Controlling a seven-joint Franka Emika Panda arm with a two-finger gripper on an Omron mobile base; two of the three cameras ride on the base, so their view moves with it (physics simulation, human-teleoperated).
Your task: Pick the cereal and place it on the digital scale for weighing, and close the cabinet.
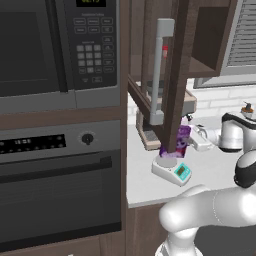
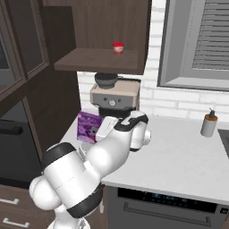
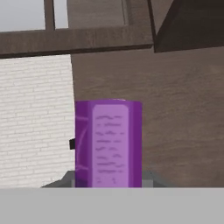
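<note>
The purple cereal (image 1: 179, 141) box is held tilted in my gripper, just above and behind the white digital scale (image 1: 173, 170), on the counter under the cabinet. In the hand view the cereal (image 3: 108, 144) shows its narrow side straight ahead, with my gripper's fingers on both sides of it. My gripper (image 1: 193, 138) is just right of the box at its height, closed on it. From the other side the cereal (image 2: 89, 126) sits directly left of the gripper (image 2: 101, 129). The cabinet (image 2: 103, 27) is open, and its door (image 1: 176, 75) with the grey bar handle (image 1: 160, 70) swings out over the scale.
A red-capped jar (image 2: 118, 48) sits on the cabinet shelf. The beige coffee machine (image 2: 114, 96) stands behind the scale against the brick wall. Microwave (image 1: 55, 45) and oven (image 1: 55, 190) fill the left. A soap dispenser (image 2: 209, 123) stands far right on the counter (image 2: 179, 156).
</note>
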